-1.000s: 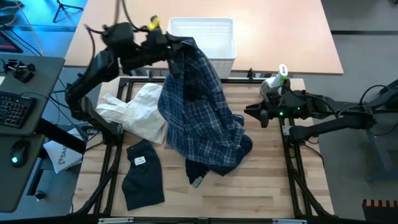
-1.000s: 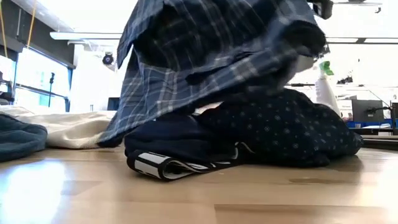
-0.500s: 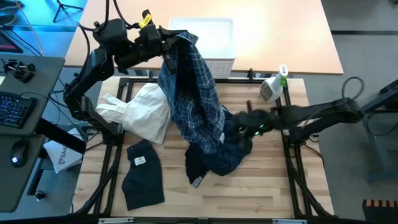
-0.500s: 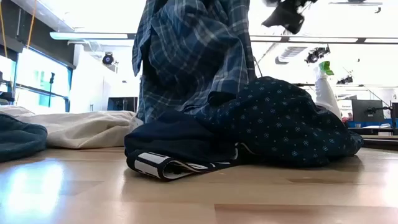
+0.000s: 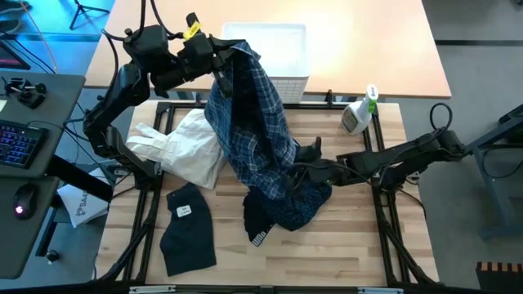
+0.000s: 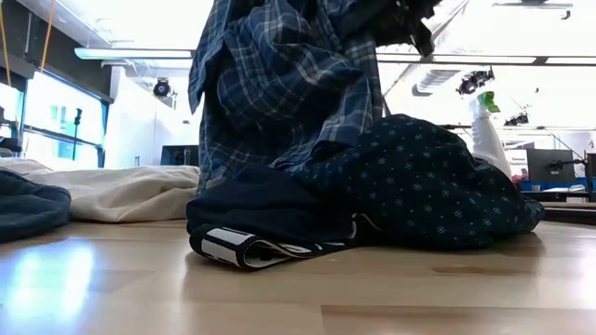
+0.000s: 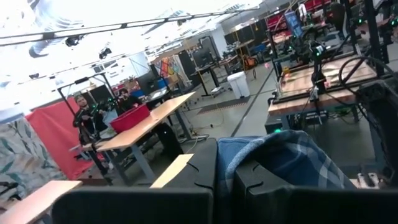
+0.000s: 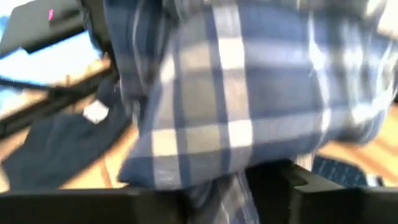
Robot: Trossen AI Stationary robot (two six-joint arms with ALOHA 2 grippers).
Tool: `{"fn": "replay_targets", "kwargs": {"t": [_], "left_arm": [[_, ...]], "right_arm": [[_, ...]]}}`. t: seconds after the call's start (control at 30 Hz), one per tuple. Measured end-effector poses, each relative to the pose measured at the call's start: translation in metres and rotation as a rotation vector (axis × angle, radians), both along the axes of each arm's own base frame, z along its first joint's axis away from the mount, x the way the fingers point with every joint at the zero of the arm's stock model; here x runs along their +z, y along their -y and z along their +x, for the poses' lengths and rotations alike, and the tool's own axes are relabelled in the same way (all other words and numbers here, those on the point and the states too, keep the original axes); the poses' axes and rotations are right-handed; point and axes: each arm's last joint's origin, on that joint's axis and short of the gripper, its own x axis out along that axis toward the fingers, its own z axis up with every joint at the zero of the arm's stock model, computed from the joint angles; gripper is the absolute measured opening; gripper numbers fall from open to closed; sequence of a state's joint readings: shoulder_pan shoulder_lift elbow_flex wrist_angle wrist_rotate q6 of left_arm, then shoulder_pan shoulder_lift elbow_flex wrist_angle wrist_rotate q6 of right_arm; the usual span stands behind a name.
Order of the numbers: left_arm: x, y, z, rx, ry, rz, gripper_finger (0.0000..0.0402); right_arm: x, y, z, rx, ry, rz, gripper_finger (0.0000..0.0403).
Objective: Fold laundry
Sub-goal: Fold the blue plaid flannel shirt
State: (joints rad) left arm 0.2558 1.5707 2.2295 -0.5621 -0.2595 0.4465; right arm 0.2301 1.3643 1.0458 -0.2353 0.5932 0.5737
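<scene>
Two claws at plaid shirt [image 5: 249,122]: left claw [image 7: 225,180] shut high, right claw [image 8: 267,186] closing low; high view shows both.

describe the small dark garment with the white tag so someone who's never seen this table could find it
Start at the wooden table and find the big cream cloth on its left side. Just below it in the high view, toward the near left corner, lies a small flat dark navy garment, apart from the central pile. Unlike the lifted blue-and-white plaid shirt, it bears a small white tag.

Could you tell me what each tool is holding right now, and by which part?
The left tool is shut on the plaid shirt's top edge, lifting it. The right tool is closing on plaid fabric at the shirt's lower part.
</scene>
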Motion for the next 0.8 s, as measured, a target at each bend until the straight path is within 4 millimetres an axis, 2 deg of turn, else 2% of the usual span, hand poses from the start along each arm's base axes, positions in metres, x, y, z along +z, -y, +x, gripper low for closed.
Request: {"fn": "replay_targets", "kwargs": {"t": [0.13,0.2,0.33,0.4,0.57,0.7,0.77,0.8], "left_arm": [[0.002,0.001,-0.004,0.001,-0.009,0.024,0.0],[0.006,0.005,-0.011,-0.006,0.008,0.028,0.0],[0.019,0.019,-0.036,-0.082,0.095,-0.011,0.0],[0.025,0.027,-0.051,-0.172,0.135,-0.049,0.0],[0.033,0.047,-0.082,-0.459,0.19,-0.196,0.0],[0.035,0.061,-0.1,-0.697,0.176,-0.314,0.0],[0.037,0.068,-0.109,-0.802,0.177,-0.367,0.0],[0.038,0.071,-0.114,-0.836,0.177,-0.385,0.0]], "right_arm": [[0.012,0.007,0.0,-0.056,0.065,-0.009,0.0026],[0.034,0.01,-0.007,-0.085,0.084,-0.047,0.001],[0.108,0.018,-0.037,-0.13,0.115,-0.139,0.0008],[0.153,0.023,-0.054,-0.108,0.136,-0.198,0.0004],[0.264,0.036,-0.106,0.002,0.413,-0.27,0.0003],[0.322,0.037,-0.127,0.21,0.633,-0.38,0.0002],[0.34,0.034,-0.127,0.346,0.734,-0.432,0.0002],[0.343,0.032,-0.121,0.41,0.806,-0.458,0.0002]]}}
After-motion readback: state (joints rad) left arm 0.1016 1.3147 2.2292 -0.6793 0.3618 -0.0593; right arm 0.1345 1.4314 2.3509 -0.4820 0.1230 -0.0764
